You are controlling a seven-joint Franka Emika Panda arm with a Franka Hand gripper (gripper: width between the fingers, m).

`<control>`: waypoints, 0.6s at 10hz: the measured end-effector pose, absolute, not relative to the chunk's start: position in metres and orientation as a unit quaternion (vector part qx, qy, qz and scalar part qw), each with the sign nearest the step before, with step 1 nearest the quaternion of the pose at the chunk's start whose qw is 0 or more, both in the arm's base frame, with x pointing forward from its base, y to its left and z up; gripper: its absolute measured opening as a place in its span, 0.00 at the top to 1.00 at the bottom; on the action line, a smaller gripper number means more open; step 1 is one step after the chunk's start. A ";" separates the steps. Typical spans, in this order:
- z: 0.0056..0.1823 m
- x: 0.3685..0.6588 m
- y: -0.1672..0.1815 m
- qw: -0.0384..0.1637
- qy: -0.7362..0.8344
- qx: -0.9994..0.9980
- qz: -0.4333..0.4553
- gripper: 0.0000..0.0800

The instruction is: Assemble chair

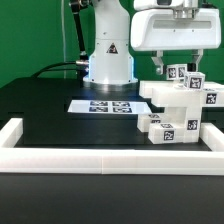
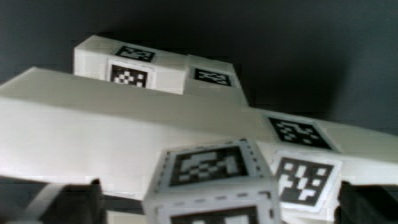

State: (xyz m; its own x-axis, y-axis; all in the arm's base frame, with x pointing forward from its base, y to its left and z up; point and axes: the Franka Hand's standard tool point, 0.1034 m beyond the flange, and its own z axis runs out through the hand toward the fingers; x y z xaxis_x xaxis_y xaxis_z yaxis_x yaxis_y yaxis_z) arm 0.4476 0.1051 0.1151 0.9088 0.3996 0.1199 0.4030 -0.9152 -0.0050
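Note:
The white chair parts [image 1: 185,105] stand stacked at the exterior view's right, close to the border rail. They are blocky pieces with black-and-white tags, and a small tagged piece [image 1: 178,72] sticks up on top. My gripper's fingers stand on either side of that top piece. In the wrist view a wide white panel [image 2: 125,115] with tags lies below, and a tagged post [image 2: 217,172] rises between my dark fingers [image 2: 50,205]. My gripper [image 2: 210,202] is open, with a gap on both sides of the post.
The marker board [image 1: 103,105] lies flat in front of the robot base [image 1: 108,55]. A low white border rail [image 1: 110,157] runs along the front and up both sides. The table is black.

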 end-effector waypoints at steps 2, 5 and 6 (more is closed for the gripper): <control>0.115 0.447 0.105 0.015 -0.206 -0.977 -0.058 0.52; 0.114 0.447 0.105 0.015 -0.200 -0.978 -0.057 0.64; 0.114 0.447 0.105 0.015 -0.188 -0.980 -0.057 0.64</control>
